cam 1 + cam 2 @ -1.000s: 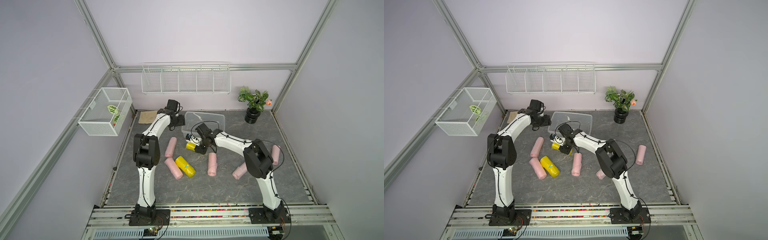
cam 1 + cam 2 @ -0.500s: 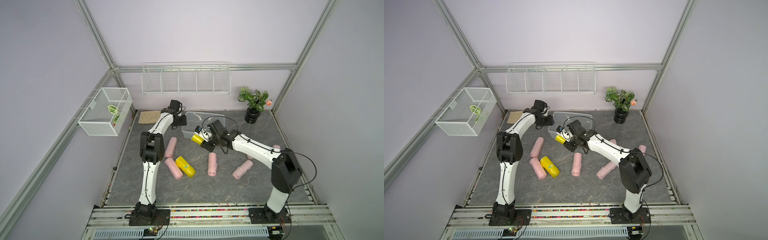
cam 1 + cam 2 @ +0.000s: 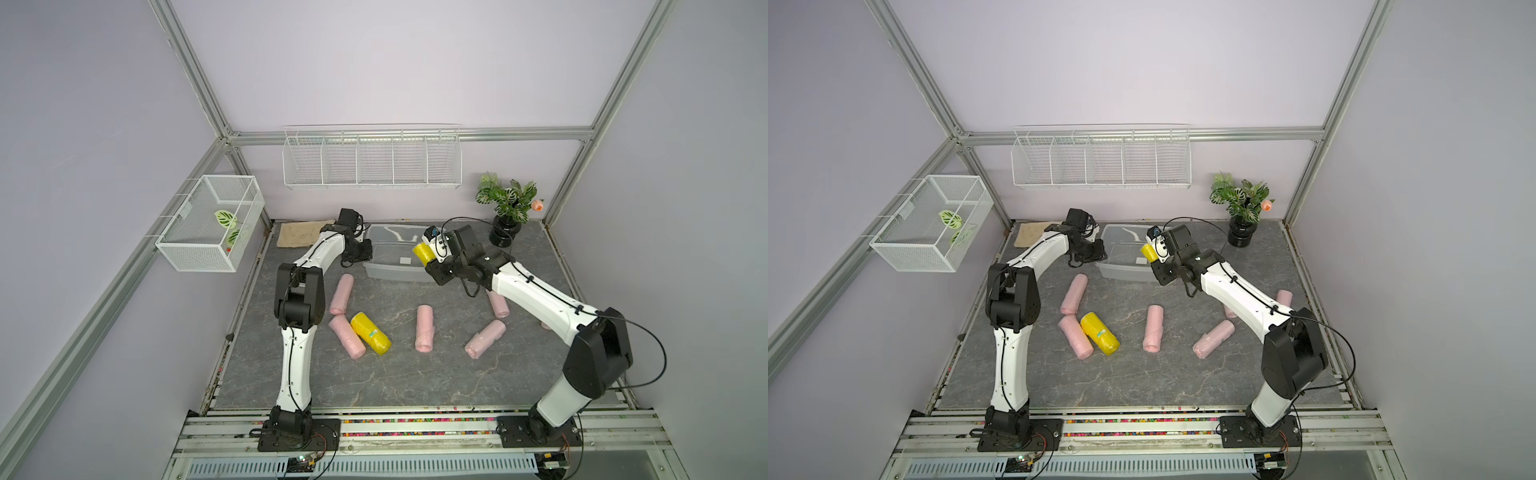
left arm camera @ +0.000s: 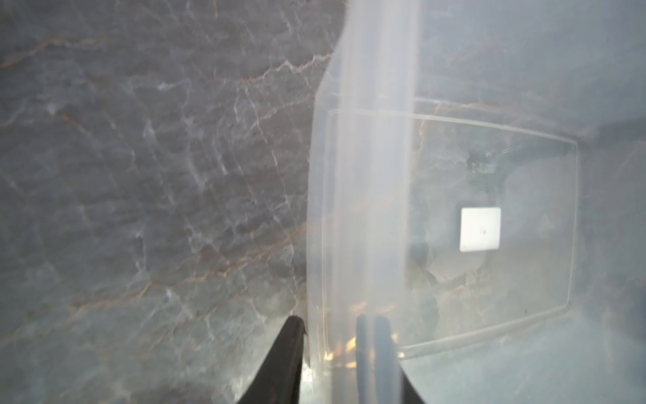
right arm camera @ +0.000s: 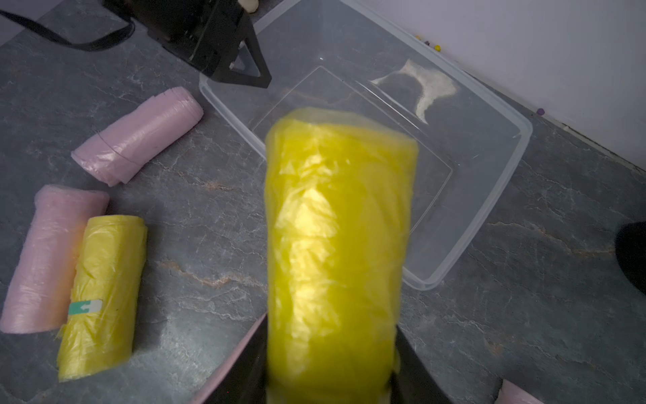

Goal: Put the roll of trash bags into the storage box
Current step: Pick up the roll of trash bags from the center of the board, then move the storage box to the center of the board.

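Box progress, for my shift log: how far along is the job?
Done: left hand shut on the box rim. In hand: right hand holds a yellow roll over the box. Left: release it; no roll lies inside yet.

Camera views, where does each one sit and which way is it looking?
Top views: high in front, looking down toward the back wall; left arm, right arm, whole table show.
Left wrist: rides the arm, looks along the left fingers clamped on the storage box wall.
Right wrist: likewise, looks along the right fingers past the held yellow roll into the box.
All views share the box.
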`<state>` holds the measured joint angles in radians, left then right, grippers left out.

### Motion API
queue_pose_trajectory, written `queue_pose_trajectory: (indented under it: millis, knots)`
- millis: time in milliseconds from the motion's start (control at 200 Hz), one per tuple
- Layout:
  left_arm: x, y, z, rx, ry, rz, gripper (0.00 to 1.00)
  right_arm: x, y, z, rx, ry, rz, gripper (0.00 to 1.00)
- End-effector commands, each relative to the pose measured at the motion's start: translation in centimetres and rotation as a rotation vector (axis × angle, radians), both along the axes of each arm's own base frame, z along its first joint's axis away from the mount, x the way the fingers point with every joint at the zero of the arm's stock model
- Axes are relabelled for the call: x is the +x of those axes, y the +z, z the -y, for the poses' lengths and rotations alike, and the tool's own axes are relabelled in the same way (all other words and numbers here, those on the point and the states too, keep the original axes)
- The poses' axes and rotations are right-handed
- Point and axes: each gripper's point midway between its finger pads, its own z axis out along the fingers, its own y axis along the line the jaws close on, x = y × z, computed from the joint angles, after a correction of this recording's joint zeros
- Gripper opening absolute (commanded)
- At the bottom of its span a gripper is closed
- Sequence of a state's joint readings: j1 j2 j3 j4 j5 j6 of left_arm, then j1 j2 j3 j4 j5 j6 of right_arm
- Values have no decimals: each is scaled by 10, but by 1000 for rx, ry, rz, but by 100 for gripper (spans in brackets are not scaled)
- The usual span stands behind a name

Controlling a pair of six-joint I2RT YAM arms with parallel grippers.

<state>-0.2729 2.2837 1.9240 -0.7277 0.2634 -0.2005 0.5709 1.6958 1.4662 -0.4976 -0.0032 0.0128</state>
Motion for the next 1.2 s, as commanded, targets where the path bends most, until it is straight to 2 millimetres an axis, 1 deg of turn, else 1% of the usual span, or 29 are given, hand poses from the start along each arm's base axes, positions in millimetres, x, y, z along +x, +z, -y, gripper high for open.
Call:
queue_pose_trajectory:
  millis: [0,190,335,545,620,640,735,895,1045,1195]
  knots:
    - [-3,23,3,-23,-4,47,28,15,5,-5,43,-95,-16,43]
    - [-18,27,6,-14,-10,42,28,33,6,-13,122,-160,-47,44]
    - [-32,28,11,-17,-9,38,27,46,4,-30,169,-148,-74,43]
    - [-48,20,11,-8,-5,17,25,63,-3,-49,230,-155,-107,43]
    - [-52,20,10,-10,-4,15,24,67,-8,-52,229,-161,-117,43]
    - [-53,20,10,-11,-3,13,24,68,-7,-53,231,-163,-116,43]
    - [-58,23,11,-17,5,14,24,72,-11,-57,236,-163,-133,43]
    - [-67,27,16,-24,6,14,27,74,-28,-70,289,-169,-191,42]
    - [-75,23,18,-33,19,0,29,74,-43,-79,329,-201,-232,42]
    - [-84,23,15,-40,38,-2,29,75,-52,-87,323,-216,-235,41]
